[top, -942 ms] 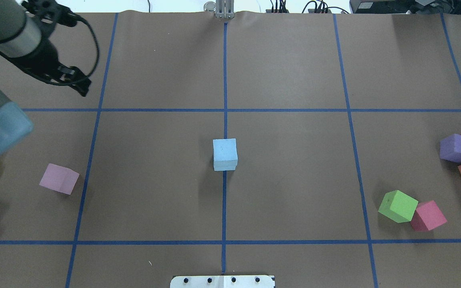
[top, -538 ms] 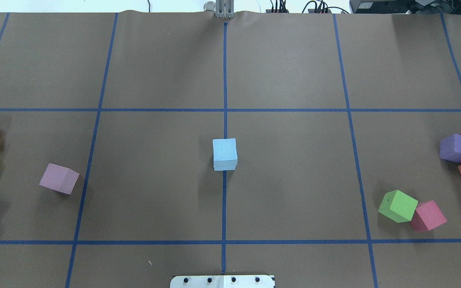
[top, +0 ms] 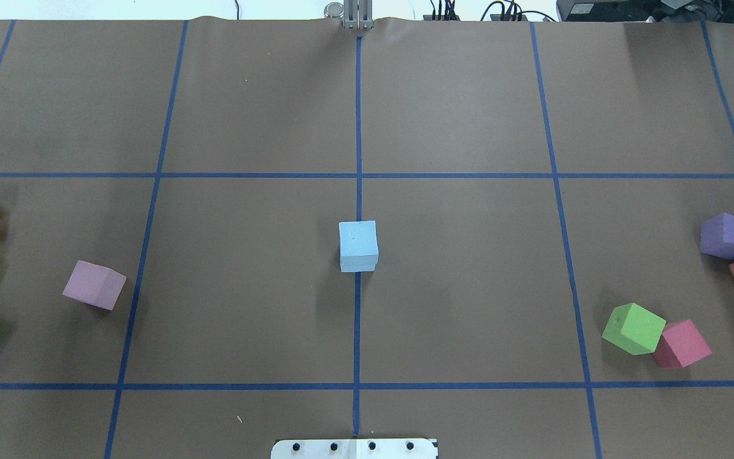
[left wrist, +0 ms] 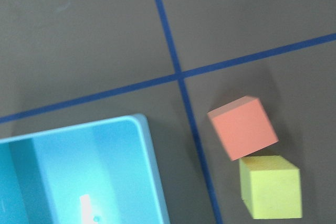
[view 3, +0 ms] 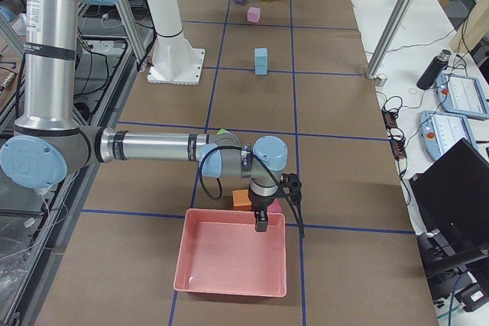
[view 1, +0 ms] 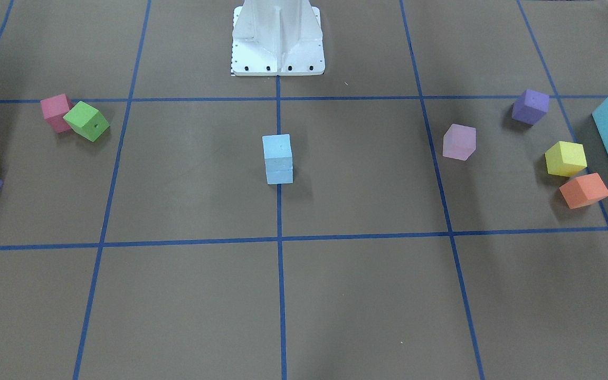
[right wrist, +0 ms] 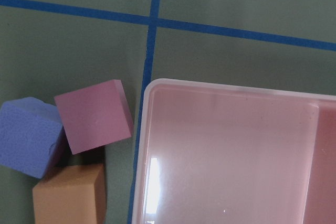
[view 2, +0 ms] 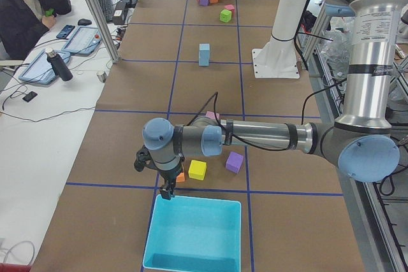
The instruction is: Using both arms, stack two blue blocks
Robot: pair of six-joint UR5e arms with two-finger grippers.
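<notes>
The blue blocks (top: 359, 245) were found stacked one upon the other, edges nearly flush, upright on the centre tape line (top: 357, 331) in the middle of the bench (top: 469, 287). Nothing was touching them. Just under a second before, the left arm had been seen in the upper left corner of the overhead view. It was now gone from that view, and the stack had not been shifted by its going. The left hand (view 2: 167, 190) was held over the near rim of the turquoise box (view 2: 191, 230) at one end of the bench. The right hand (view 3: 261, 219) was held over the pink tray (view 3: 229, 261) at the other end. Both were well apart from the stack. Whether either hand was wide or narrow could not be told. The stacking was judged to be done, with nothing left but for the arms to be kept clear.
</notes>
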